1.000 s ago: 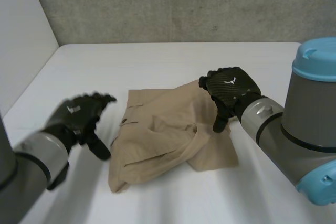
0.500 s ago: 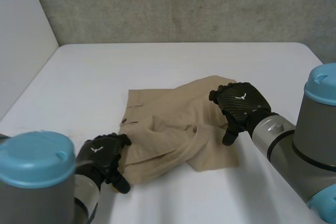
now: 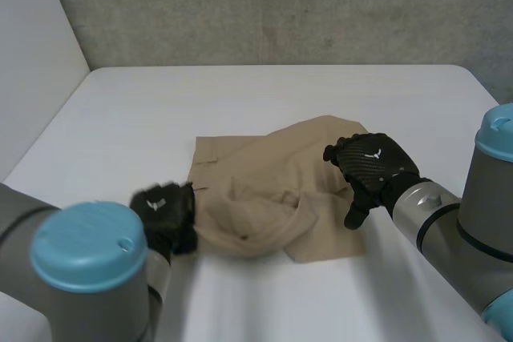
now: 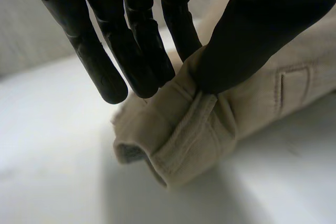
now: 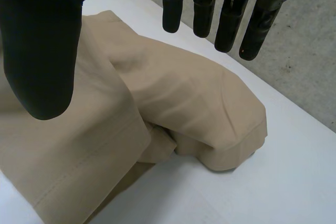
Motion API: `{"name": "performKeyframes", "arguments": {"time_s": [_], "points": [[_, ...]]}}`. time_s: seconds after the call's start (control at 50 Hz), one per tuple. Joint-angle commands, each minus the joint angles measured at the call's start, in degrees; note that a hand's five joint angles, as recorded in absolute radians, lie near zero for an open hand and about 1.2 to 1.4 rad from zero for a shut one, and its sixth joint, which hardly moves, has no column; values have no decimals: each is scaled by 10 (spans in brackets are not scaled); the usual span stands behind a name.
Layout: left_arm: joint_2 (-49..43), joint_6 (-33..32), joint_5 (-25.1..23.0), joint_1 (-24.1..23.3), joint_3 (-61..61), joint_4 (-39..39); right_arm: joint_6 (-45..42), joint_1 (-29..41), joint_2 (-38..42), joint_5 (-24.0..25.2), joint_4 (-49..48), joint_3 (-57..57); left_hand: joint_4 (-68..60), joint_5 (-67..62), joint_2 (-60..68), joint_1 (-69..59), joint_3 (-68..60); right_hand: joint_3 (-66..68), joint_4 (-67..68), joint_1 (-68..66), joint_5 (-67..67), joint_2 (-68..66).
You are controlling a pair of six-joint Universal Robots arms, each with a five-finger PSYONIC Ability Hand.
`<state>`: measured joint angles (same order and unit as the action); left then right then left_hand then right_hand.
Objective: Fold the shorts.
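We are pinching the near-left corner of the shorts, lying in the middle of the table, with our left hand. Their length is running rightward, where our right hand is hanging over them, fingers spread and holding nothing.

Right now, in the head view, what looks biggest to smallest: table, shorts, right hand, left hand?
1. table, biggest by far
2. shorts
3. right hand and left hand: they look nearly alike, so I won't rank them.
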<state>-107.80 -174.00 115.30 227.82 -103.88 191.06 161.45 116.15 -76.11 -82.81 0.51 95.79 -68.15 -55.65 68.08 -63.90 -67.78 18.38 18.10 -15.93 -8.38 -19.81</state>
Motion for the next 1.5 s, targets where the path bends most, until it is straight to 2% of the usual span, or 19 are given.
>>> {"name": "performKeyframes", "arguments": {"time_s": [0.02,0.08,0.1,0.26,0.4,0.46,0.62,0.8,0.98,1.02,1.04,1.06,1.1,1.22,1.32,1.42,1.46,1.48,1.5], "points": [[85,-109,12,94,17,59,0,-2,-6,0,0,1,-119,-143,119,-161,-122,-12,-10,-12,12,27],[111,-121,10,118,23,69,0,-8,-8,0,0,0,-119,-143,119,-161,-122,-12,-10,-12,12,27],[153,-139,4,148,35,77,0,-11,-8,0,0,0,-119,-143,119,-161,-122,-14,-11,-11,14,28],[291,-161,-52,196,111,91,0,-11,-9,0,0,-3,-119,-143,119,-161,-122,-14,-11,-11,14,28],[304,-158,-96,255,210,92,0,-10,-15,0,0,1,-119,-143,119,-161,-122,-14,-11,-11,14,28],[279,-158,-98,253,228,92,1,-10,-18,1,0,2,-119,-143,119,-161,-122,-14,-11,-11,14,28],[179,-144,-125,222,256,102,0,-12,-24,1,0,7,-119,-143,119,-161,-122,-14,-11,-11,14,28],[35,-33,-317,126,276,107,0,-38,-32,2,-1,7,-119,-143,119,-161,-122,-16,-13,-9,16,30],[-113,-20,-442,11,282,105,2,-93,-33,0,-11,1,-119,-143,119,-161,-122,-16,-13,-9,16,30],[-131,-26,-449,-2,286,103,2,-106,-33,0,-11,-2,38,13,-38,-4,35,-22,-20,-2,22,37],[-142,-34,-450,-10,286,99,2,-109,-33,0,-11,-2,294,269,-293,252,290,-24,-21,0,24,38],[-143,-41,-450,-13,285,98,2,-113,-33,0,-11,-2,410,385,-409,367,406,-26,-23,1,26,40],[-138,-63,-449,-19,283,97,1,-121,-33,1,-12,-2,559,534,-558,516,555,-27,-25,3,27,42],[-92,-104,-435,-15,281,96,-6,-123,-33,14,-15,-14,573,548,-572,530,569,-38,-35,13,38,52],[-22,-107,-384,17,262,81,-43,-126,-32,71,-11,-24,573,548,-572,530,569,-32,-30,8,33,47],[67,-110,-307,61,211,5,-133,-124,-30,151,3,-16,559,534,-558,517,555,-14,-11,-11,14,28],[79,-110,-297,62,203,-10,-147,-124,-30,162,7,-12,557,533,-557,515,554,-12,-10,-12,12,27],[89,-111,-287,65,193,-29,-190,-124,-28,171,18,-5,556,531,-555,513,552,-2,0,-22,2,17],[115,-114,-262,68,165,-83,-191,-124,-28,172,19,-5,552,527,-552,510,549,-2,1,-22,2,17]]}}
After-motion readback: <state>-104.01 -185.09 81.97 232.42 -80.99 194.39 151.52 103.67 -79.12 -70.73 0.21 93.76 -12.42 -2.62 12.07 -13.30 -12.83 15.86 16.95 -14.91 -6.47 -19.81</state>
